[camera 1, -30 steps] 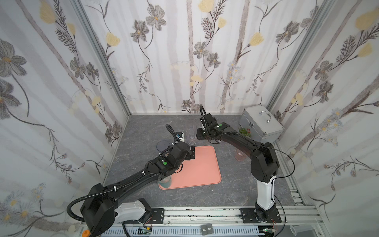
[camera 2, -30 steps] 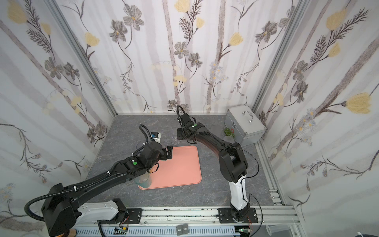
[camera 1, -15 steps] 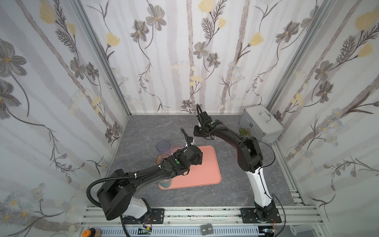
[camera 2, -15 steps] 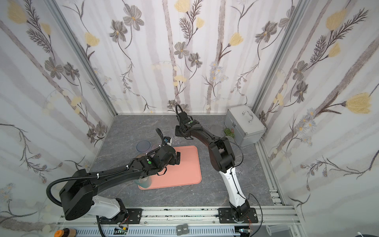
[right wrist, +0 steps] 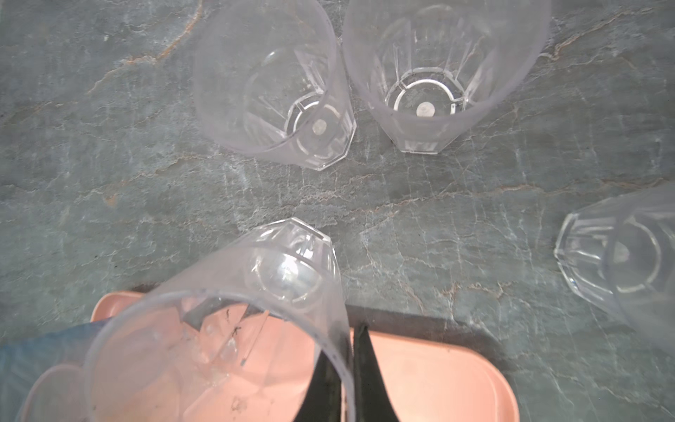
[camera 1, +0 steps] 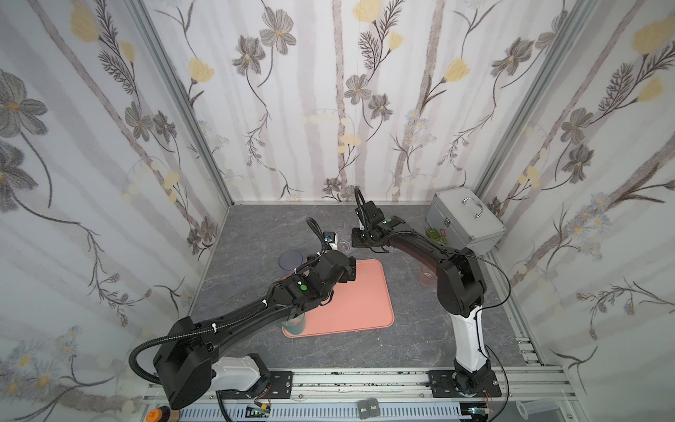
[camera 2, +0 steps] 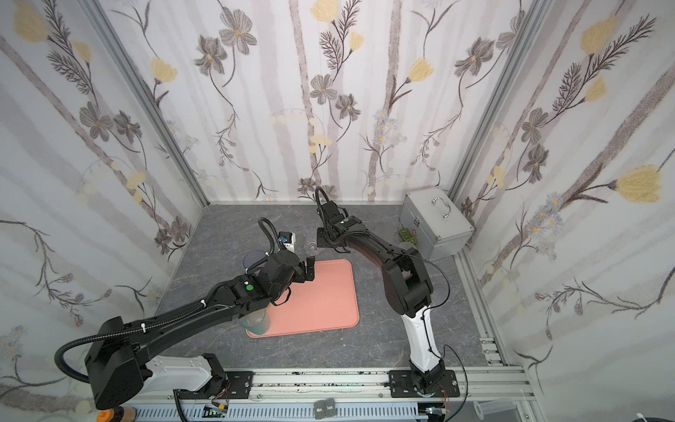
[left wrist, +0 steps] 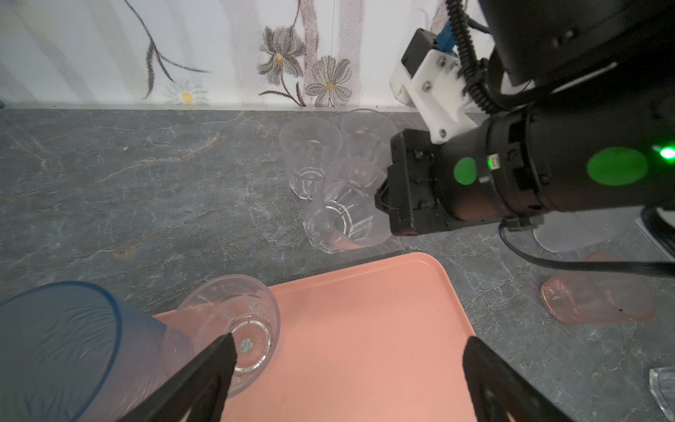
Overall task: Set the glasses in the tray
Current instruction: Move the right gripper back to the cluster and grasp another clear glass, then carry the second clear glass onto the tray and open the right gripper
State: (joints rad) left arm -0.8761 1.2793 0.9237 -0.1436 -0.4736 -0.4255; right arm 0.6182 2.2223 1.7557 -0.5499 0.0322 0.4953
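My right gripper (right wrist: 345, 347) is shut on the rim wall of a clear glass (right wrist: 255, 303), one finger inside and one outside. That glass (left wrist: 343, 212) hangs tilted just beyond the far edge of the salmon tray (camera 1: 361, 303) (camera 2: 328, 299). My left gripper (left wrist: 349, 343) is open over the tray (left wrist: 365, 329), holding nothing. Beside its finger a clear glass (left wrist: 233, 321) stands in the tray's far left corner. A teal glass (camera 1: 294, 323) stands in the near left corner. A blue glass (left wrist: 54, 347) stands on the tray.
Two clear glasses (right wrist: 270, 84) (right wrist: 438, 62) stand upright behind the held one, and a third (right wrist: 621, 255) is off to the side. A pink glass (left wrist: 599, 292) lies on its side right of the tray. The silver case (camera 1: 465, 224) sits at the back right, a small green object (camera 1: 436, 234) beside it.
My right gripper's jaws have closed onto the clear glass's rim wall. The left gripper has stayed open over the tray's far left part.
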